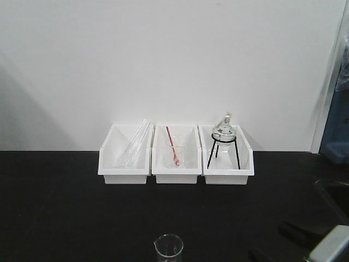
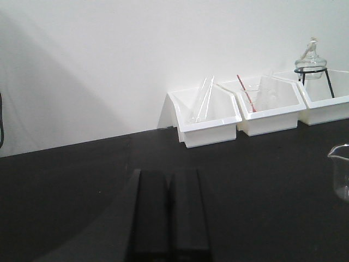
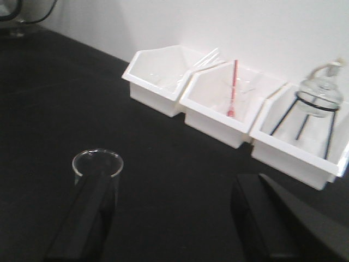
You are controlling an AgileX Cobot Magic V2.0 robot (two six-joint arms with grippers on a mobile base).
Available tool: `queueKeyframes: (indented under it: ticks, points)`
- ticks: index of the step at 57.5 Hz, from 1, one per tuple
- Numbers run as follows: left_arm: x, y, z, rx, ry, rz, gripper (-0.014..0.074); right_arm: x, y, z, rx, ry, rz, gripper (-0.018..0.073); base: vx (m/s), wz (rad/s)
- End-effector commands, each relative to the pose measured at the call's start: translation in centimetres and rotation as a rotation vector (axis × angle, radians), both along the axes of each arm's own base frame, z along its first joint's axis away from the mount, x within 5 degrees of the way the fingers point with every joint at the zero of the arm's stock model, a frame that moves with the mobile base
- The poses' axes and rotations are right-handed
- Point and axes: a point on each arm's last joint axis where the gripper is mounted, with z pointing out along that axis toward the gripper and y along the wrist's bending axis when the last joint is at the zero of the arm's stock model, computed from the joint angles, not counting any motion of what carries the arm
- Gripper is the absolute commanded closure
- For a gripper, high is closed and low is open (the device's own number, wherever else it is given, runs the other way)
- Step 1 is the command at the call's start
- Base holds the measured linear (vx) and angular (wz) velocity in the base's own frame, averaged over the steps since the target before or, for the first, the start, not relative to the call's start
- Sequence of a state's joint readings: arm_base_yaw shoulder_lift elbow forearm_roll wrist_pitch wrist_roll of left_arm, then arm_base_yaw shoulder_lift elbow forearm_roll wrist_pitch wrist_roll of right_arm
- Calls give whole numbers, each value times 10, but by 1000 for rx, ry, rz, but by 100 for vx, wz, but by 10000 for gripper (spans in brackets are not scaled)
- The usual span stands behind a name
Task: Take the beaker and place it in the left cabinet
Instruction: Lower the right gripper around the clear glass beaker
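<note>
The small clear glass beaker stands upright on the black bench near its front edge. In the right wrist view the beaker is just beyond my left finger's tip, outside the jaws. My right gripper is open wide and empty, and it shows low at the right in the front view. My left gripper is shut and empty over bare bench, with the beaker at the far right edge of its view. The left cabinet is out of view.
Three white bins stand in a row against the white wall. They hold glass tubes, a beaker with a red stick, and a flask on a black tripod. A blue unit stands at the far right.
</note>
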State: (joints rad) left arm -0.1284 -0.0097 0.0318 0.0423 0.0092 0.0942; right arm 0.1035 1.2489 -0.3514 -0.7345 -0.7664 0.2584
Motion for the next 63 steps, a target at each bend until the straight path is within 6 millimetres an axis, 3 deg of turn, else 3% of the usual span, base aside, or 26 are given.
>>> queueKeyframes:
  ticks: [1, 10, 22, 44, 63]
  points:
    - [-2, 0, 3, -14, -86, -4, 595, 21, 15, 13, 65, -74, 84, 33, 0, 0]
    - [-2, 0, 3, -14, -86, -4, 595, 47, 52, -7, 28, 16, 174, 13, 0, 0]
    - [-2, 0, 3, -14, -86, -4, 595, 80, 75, -40, 62, 148, 109, -29, 0, 0]
    - [-2, 0, 3, -14, -86, -4, 595, 93, 118, -69, 77, 180, 216, -46, 0, 0]
    - [-2, 0, 3, -14, -86, -4, 595, 118, 129, -82, 108, 184, 184, -41, 0, 0]
